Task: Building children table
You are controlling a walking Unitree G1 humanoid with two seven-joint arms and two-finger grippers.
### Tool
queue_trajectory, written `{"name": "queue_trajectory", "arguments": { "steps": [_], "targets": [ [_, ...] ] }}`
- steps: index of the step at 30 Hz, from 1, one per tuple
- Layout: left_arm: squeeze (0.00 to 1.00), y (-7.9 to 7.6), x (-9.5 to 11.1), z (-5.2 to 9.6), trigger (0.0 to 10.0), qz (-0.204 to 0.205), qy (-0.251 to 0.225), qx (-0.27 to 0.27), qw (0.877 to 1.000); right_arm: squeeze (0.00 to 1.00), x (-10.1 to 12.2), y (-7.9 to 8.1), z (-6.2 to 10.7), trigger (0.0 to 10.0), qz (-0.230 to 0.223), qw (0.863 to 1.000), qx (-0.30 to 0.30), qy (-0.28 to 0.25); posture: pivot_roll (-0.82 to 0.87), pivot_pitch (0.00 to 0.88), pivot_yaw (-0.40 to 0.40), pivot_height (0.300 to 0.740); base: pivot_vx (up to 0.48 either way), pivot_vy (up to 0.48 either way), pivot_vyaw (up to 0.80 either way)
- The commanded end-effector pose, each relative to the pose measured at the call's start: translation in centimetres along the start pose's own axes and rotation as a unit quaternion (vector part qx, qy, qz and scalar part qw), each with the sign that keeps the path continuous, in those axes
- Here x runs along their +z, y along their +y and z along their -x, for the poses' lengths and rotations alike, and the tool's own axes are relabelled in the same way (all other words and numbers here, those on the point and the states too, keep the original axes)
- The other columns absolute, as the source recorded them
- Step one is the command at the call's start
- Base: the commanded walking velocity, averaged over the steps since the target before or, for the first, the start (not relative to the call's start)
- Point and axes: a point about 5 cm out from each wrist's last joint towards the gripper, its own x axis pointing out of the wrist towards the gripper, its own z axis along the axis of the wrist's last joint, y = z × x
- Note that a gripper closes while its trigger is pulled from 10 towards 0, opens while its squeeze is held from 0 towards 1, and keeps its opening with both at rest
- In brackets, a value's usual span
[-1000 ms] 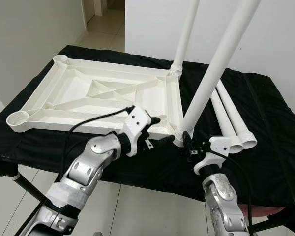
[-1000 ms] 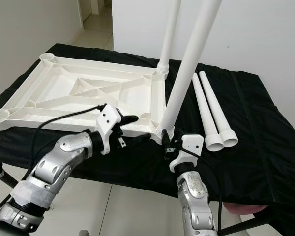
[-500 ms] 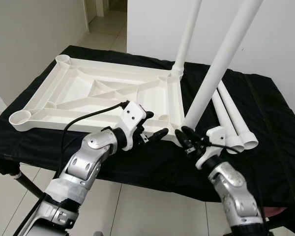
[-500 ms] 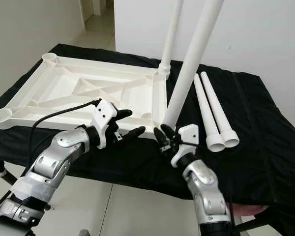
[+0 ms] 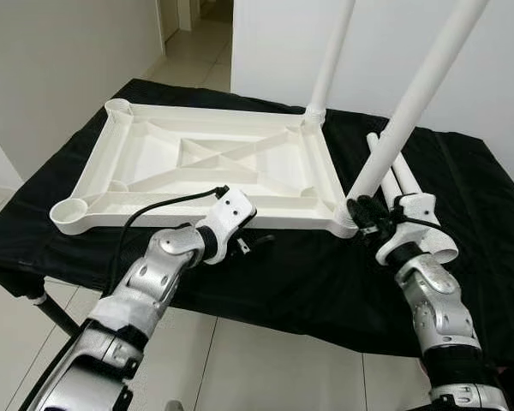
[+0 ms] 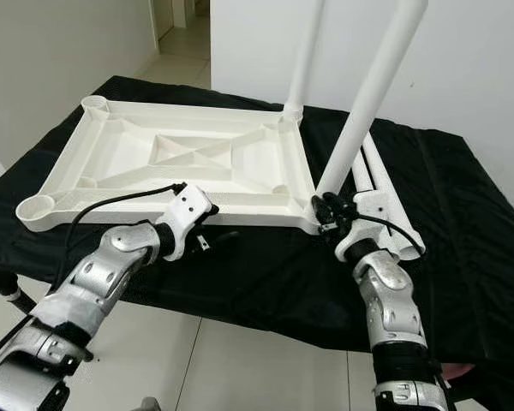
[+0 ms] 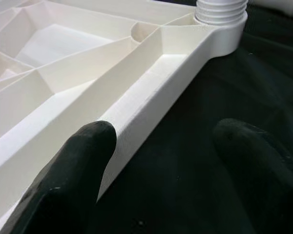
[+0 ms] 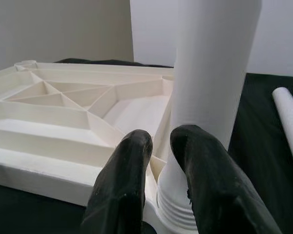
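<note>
The left hand (image 5: 255, 242) hovers open at the near long edge of the upturned white ribbed plastic tabletop (image 5: 206, 171), one black finger (image 7: 68, 180) against the rim and the other (image 7: 263, 165) over the black cloth-covered table (image 5: 300, 282). The right hand (image 5: 360, 211), fingers nearly together, sits at the threaded base of a white plastic tube leg (image 5: 411, 103) standing tilted in the tabletop's near corner socket just in front of it; whether it grips the leg is unclear. Just beyond that hand, two loose white tube legs (image 6: 385, 205) lie side by side on the cloth. Farther off, another white upright leg (image 5: 330, 56) stands in the far corner socket. Pale tiled floor (image 5: 197, 34) and white walls (image 5: 68, 51) lie behind.
</note>
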Motion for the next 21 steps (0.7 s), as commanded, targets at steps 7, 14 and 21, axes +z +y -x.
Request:
{"name": "queue_trajectory", "arguments": {
  "steps": [7,14,21],
  "targets": [
    [0.00,2.9,0.8,-0.9,10.0,0.003,0.000,0.202,0.979,0.00,-0.5,4.3,0.3,10.0,-0.057,0.996,0.062,-0.015,-0.07,0.000,-0.015,0.740,0.000,0.000,0.00],
    [0.00,4.0,0.0,-1.1,10.0,-0.003,0.034,0.219,0.975,0.00,-0.3,6.2,0.5,10.0,-0.087,0.992,0.081,-0.031,-0.09,0.000,0.000,0.740,0.000,0.000,0.00],
    [0.00,4.6,-1.3,-1.2,10.0,0.006,0.069,0.231,0.971,0.00,0.3,6.1,0.4,10.0,-0.095,0.992,0.073,-0.040,-0.10,0.000,0.001,0.740,0.000,0.000,0.00]
  ]
}}
